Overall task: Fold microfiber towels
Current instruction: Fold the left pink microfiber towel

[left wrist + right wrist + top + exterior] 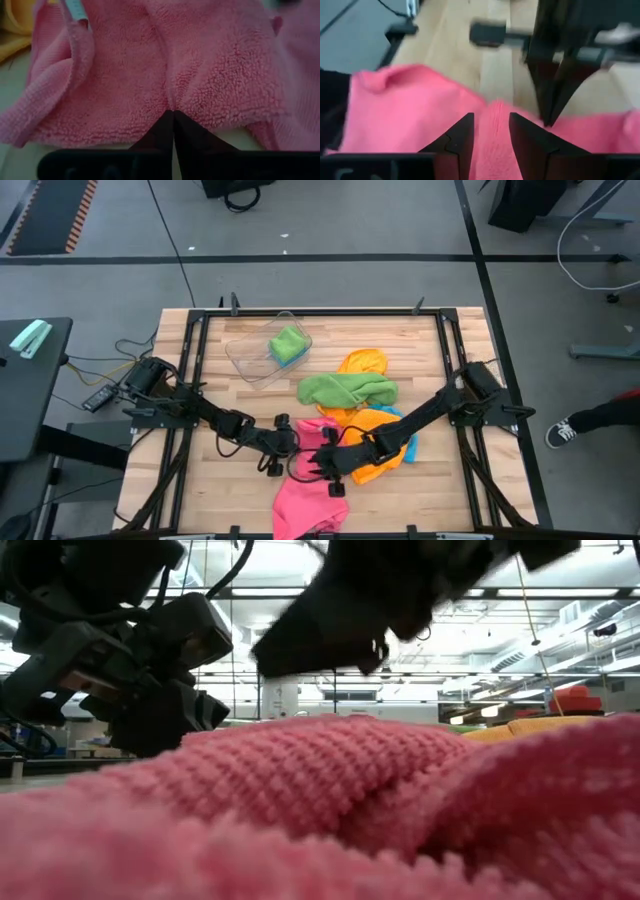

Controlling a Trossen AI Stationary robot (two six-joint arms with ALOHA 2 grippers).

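A pink microfiber towel lies crumpled on the wooden table near its front edge, and both grippers meet at its far part. My left gripper comes from the table's left and is shut on the towel. My right gripper comes from the right, with its open fingers empty above the towel. Behind them lie a green towel and two orange towels. A blue towel peeks out beside the nearer orange one. My left gripper pinches the pink towel at its edge between its two fingertips, slanting down from the table's left. The pile's creases run together at the tips. The towel rests on the table. My right gripper is above the pink towel with nothing between its two fingers, slanting down from the table's right. The gap between them is empty. The towel lies bunched on the table.
A clear plastic tub at the back left holds a green cloth over a blue one. The two grippers stand close together, and my left gripper's fingers show just beyond the right one's. Bare wood lies to the left of the pink towel.
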